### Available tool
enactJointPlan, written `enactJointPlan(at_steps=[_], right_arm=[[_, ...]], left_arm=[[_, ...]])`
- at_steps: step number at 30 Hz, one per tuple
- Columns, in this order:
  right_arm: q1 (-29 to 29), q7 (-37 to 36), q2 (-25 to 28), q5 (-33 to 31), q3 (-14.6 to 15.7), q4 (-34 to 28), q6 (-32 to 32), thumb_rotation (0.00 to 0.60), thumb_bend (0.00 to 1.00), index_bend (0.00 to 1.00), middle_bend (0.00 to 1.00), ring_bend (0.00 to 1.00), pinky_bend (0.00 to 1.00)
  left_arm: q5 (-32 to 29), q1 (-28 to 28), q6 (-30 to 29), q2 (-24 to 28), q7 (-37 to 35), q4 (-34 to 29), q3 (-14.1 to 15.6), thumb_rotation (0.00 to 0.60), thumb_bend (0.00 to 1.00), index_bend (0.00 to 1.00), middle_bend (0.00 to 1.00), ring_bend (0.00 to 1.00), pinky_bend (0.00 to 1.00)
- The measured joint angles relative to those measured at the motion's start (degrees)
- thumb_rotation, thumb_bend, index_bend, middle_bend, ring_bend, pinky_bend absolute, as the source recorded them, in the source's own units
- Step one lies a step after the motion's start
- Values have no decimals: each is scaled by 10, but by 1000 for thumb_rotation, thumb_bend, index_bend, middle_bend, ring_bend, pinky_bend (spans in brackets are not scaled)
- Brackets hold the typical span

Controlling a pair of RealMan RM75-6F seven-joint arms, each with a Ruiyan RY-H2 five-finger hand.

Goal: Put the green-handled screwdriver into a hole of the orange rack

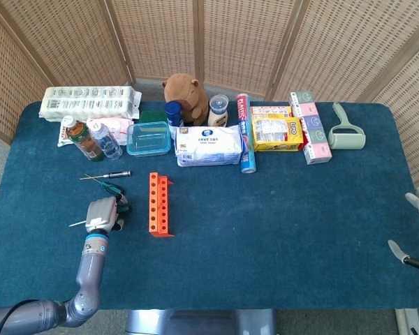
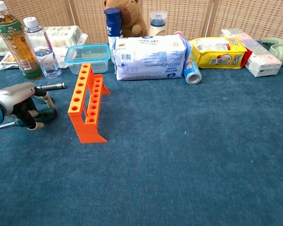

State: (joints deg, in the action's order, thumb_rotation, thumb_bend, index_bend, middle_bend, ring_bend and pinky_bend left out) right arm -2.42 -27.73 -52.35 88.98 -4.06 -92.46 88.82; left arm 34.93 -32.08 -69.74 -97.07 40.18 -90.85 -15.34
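The green-handled screwdriver [image 2: 48, 113] lies on the blue cloth left of the orange rack [image 2: 87, 101], its metal shaft pointing left. My left hand [image 2: 21, 101] sits over it with fingers curled around the handle. The head view has this hand [image 1: 103, 213] just left of the rack [image 1: 158, 203], and only a bit of green handle [image 1: 123, 206] shows past the fingers. The rack stands upright with its holes unoccupied. My right hand [image 1: 417, 202] is at the table's right edge, fingers apart, holding nothing.
A second small green screwdriver [image 1: 112, 186] and a silver-and-black one [image 1: 112, 174] lie just behind my left hand. Bottles [image 1: 84, 137], a clear box [image 1: 149, 138], a wipes pack [image 1: 209, 145] and boxes line the back of the table.
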Motion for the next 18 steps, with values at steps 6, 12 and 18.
enactJointPlan(at_steps=[6,12,18], right_arm=[[0,-4,0,2,0,2,2,600,323,94,26,8,47],[0,-5,0,4,0,2,2,600,322,88,26,8,47],[1,-10,1,4,0,3,4,600,323,84,27,8,47]], left_arm=[[-8,-5,-7,-2,1,0,3,600,409,389,1000,953,988],[-15,-9,-9,-2,5,0,8,600,448,413,1000,953,988],[-14,-9,-12,5,1,-14,11,600,456,419,1000,953,988]])
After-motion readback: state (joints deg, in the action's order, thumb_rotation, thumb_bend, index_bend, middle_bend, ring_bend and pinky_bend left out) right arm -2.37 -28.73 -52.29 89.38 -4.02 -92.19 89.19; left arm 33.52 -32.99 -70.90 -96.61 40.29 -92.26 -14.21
